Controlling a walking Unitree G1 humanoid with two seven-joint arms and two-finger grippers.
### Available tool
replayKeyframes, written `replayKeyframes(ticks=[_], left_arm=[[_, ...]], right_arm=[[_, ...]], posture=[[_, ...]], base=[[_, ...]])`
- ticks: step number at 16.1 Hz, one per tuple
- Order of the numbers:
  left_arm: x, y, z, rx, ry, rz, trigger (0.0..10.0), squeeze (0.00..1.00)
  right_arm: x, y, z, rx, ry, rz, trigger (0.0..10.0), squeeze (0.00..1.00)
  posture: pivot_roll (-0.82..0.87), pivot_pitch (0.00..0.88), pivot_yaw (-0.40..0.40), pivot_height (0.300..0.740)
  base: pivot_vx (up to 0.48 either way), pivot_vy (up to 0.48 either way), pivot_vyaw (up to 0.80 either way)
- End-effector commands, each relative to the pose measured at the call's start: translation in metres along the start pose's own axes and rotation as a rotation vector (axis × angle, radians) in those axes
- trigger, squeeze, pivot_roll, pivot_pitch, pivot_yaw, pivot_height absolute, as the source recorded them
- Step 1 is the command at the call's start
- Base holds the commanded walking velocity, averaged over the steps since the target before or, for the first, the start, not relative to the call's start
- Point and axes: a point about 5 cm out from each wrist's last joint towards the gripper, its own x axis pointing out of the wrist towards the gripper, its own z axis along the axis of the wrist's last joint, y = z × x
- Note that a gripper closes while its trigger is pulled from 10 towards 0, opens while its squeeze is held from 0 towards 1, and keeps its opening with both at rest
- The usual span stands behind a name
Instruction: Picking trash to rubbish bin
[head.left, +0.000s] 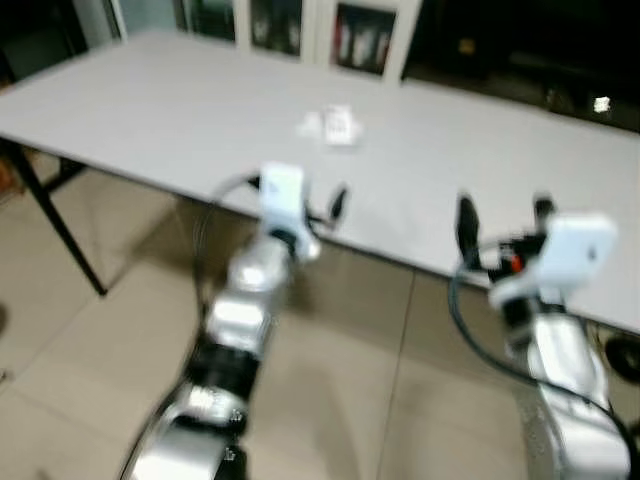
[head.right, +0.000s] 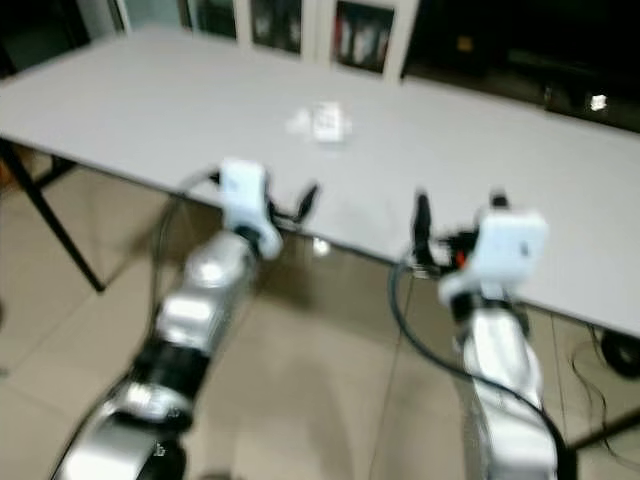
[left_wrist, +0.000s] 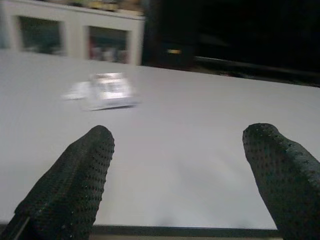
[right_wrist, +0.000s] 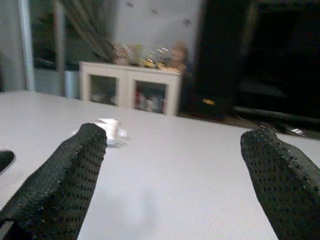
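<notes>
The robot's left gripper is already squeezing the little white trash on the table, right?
No. The left gripper is open and holds nothing; the white trash lies farther back on the table, untouched. The left wrist view shows this.

white table (head.left: 150, 110), white cabinet (right_wrist: 130, 90), tiled floor (head.left: 90, 340)

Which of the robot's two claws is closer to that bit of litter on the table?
The left end effector: the wrapper lies almost straight ahead of it; the right end effector sits farther aside.

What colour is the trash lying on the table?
White, somewhat shiny, on the pale grey table. The trash shows best in the left wrist view.
</notes>
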Motion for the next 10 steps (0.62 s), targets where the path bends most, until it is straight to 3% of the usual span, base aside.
replayKeyframes(ticks=[1,5,10], left_arm=[[0.002,0.0,0.008,0.011,-0.02,-0.016,10.0,0.0],[0.006,0.005,0.026,0.005,-0.066,0.014,10.0,0.0],[0.005,0.004,0.025,-0.001,-0.061,0.022,10.0,0.0]], right_arm=[[0.002,0.001,0.004,0.0,-0.021,0.002,10.0,0.0],[0.004,0.003,0.014,0.008,-0.051,0.034,10.0,0.0],[0.005,0.007,0.014,0.011,-0.053,0.064,10.0,0.0]], posture=[[0.12,0.041,-0.066,0.74],[0.13,0.041,-0.067,0.74],[0.14,0.041,-0.068,0.74]], base=[[0.0,0.0,0.0],[0.123,0.0,0.0],[0.378,0.0,0.0]])
